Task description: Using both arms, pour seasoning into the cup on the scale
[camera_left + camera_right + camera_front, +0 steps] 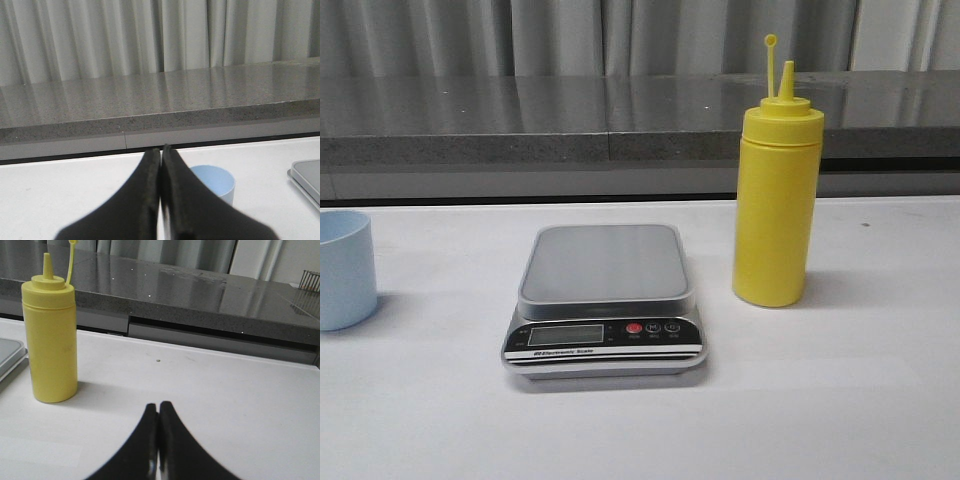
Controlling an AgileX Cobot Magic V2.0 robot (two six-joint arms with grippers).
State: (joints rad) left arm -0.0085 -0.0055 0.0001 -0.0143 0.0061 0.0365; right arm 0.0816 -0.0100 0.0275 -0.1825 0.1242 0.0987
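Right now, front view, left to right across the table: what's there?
cup → scale → seasoning bottle. All three stand apart on the table; neither gripper shows in this view.

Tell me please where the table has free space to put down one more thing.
Bare table lies in front of the yellow bottle, between the cup and the scale, and along the near edge. The scale's plate is bare too. The scale-to-bottle gap is narrowest.
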